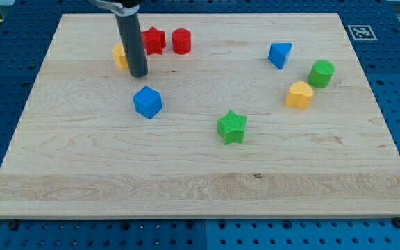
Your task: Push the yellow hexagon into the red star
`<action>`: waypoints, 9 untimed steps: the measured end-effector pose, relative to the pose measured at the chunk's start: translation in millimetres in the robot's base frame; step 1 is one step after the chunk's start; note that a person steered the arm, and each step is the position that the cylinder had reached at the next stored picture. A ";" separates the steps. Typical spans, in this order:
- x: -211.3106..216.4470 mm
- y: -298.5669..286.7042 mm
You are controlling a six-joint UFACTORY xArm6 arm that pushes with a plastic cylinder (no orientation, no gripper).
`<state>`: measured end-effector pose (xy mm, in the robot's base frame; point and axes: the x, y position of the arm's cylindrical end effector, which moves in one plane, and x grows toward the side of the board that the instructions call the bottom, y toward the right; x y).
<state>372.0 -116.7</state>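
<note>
The yellow hexagon (120, 55) lies near the board's top left, partly hidden behind my dark rod. My tip (138, 73) rests on the board just right of and below the hexagon, touching or nearly touching it. The red star (153, 40) lies a short way to the upper right of the hexagon, with a small gap between them. The rod stands between the two from this view.
A red cylinder (181, 42) sits right of the red star. A blue cube (147, 102) lies below my tip. A green star (232, 127) is at centre. A blue triangle (279, 54), green cylinder (321, 73) and yellow heart (299, 94) are at right.
</note>
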 end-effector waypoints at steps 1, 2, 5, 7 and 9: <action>17.5 -1.5; 22.5 -24.2; -3.3 -26.3; -13.2 -40.2; -32.1 -42.0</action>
<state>339.9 -158.7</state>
